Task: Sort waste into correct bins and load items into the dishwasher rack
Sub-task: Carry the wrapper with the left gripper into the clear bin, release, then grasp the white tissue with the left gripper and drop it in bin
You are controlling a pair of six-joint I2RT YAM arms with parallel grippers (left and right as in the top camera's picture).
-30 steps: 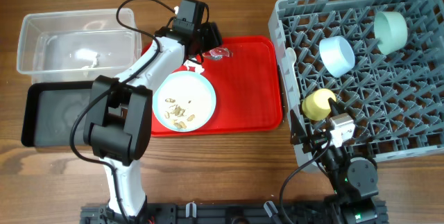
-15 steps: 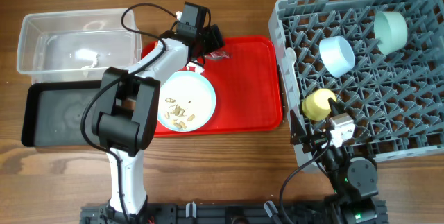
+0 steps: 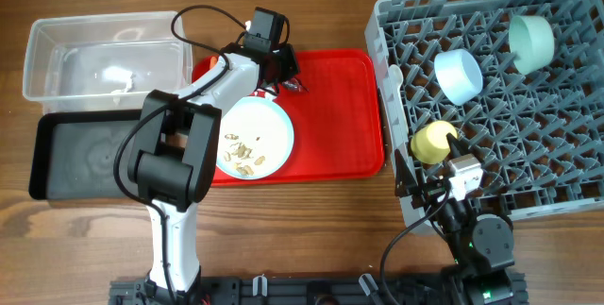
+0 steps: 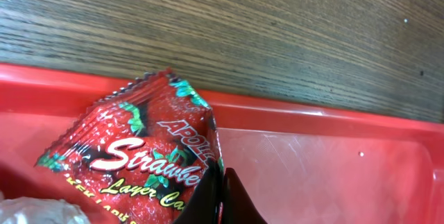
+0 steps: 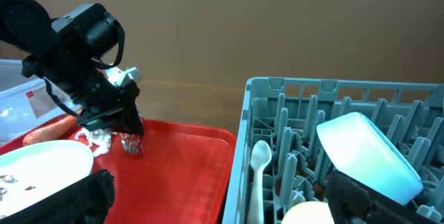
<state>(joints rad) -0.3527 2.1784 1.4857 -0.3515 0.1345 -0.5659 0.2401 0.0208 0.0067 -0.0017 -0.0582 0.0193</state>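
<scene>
Red-and-white wrapper [image 4: 146, 148] on the red tray [image 4: 312, 161] over wood table [image 4: 277, 37], pinched by left fingers [image 4: 208, 200]; right fingers [image 5: 361, 196] wide

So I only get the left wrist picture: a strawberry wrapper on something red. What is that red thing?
Observer: A flat red tray on the table; the left tool is down at the wrapper, near the tray's far edge.
Visitor: Anything else on it?
Observer: A pale blue plate with beige scraps, and a carrot piece beside it.
Visitor: Where do dishes go?
Observer: A grey rack to the right, holding a mint-green bowl, a pale blue bowl, a yellow cup and a white spoon.
</scene>
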